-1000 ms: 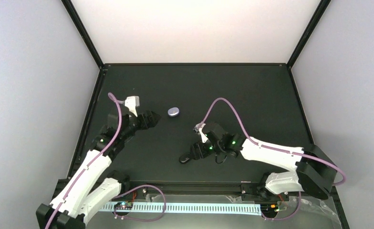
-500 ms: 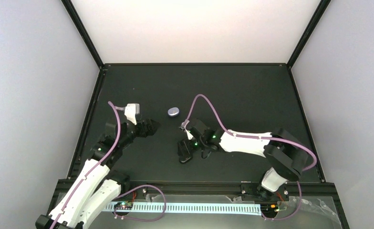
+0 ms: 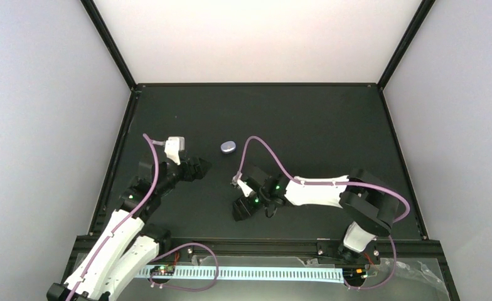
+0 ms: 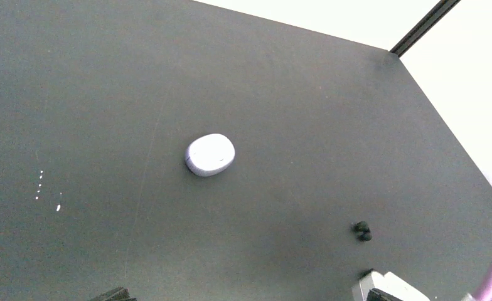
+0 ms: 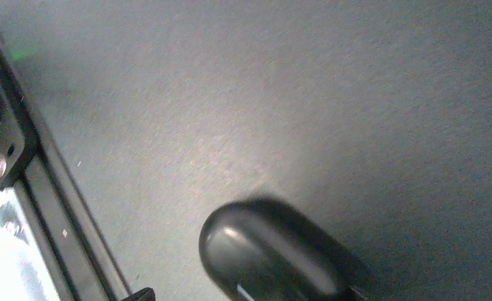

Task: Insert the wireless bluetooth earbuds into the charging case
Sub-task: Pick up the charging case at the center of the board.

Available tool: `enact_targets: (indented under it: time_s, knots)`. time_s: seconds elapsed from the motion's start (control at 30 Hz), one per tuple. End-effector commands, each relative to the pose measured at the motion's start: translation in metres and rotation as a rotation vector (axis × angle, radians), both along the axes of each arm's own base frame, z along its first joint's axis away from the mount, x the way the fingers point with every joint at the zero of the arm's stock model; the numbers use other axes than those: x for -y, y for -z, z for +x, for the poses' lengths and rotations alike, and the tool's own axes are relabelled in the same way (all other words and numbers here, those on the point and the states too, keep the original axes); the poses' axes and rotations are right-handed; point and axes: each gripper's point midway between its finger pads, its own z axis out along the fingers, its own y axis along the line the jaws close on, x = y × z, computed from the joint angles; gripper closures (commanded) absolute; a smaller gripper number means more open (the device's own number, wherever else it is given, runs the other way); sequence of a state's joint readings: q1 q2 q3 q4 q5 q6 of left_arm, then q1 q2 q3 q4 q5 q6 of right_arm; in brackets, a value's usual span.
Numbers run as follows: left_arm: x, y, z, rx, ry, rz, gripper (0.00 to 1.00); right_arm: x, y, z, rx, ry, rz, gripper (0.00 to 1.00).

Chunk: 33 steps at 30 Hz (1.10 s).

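Note:
A lavender-white oval case (image 4: 210, 154) lies shut on the black table; it also shows in the top view (image 3: 229, 147). Two tiny black earbuds (image 4: 361, 231) lie together to its right, just beyond my right wrist. My left gripper (image 3: 197, 167) hovers left of the lavender case, open and empty; both fingertips show in its own view. My right gripper (image 3: 242, 208) is low over a glossy black oval case (image 5: 275, 257). Its jaws stand apart, and one fingertip (image 5: 143, 293) is clear of the case. No pinkish-purple buds are in view.
The table's near rail (image 5: 55, 207) runs close to the black case on its left. A black frame post (image 4: 425, 25) stands at the far right corner. The right arm's purple cable (image 3: 262, 150) loops above the table middle.
My right arm has swung left and lowered over the black case. My left gripper has drawn back slightly and then held still. The lavender case has not moved.

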State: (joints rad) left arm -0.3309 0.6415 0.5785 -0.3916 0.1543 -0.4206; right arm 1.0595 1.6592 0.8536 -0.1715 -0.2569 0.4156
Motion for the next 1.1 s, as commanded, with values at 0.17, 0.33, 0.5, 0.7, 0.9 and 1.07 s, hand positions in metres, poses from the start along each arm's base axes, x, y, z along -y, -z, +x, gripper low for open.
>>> enact_targets:
  time_s: [0.17, 0.33, 0.5, 0.7, 0.9, 1.07]
  knots:
    - [0.005, 0.001, -0.003, -0.001, 0.033, 0.000, 0.01, 0.008, -0.019, -0.024, 0.048, -0.063, 0.024, 0.23]
    - [0.005, 0.002, -0.002, -0.003, 0.031, 0.001, 0.01, 0.014, -0.024, -0.010, 0.165, -0.076, -0.023, 0.23]
    - [0.004, 0.001, -0.004, 0.000, 0.030, 0.001, 0.01, 0.003, -0.018, -0.011, 0.231, -0.200, -0.079, 0.23]
    - [0.003, 0.001, -0.003, 0.007, 0.025, 0.002, 0.01, -0.008, -0.007, -0.017, 0.261, -0.282, -0.112, 0.26]
    - [0.002, 0.001, -0.003, 0.007, 0.021, 0.003, 0.01, -0.013, 0.005, -0.028, 0.257, -0.334, -0.121, 0.32]
    - [0.002, 0.000, -0.003, 0.009, 0.019, 0.003, 0.01, -0.010, 0.013, -0.038, 0.253, -0.354, -0.130, 0.38]
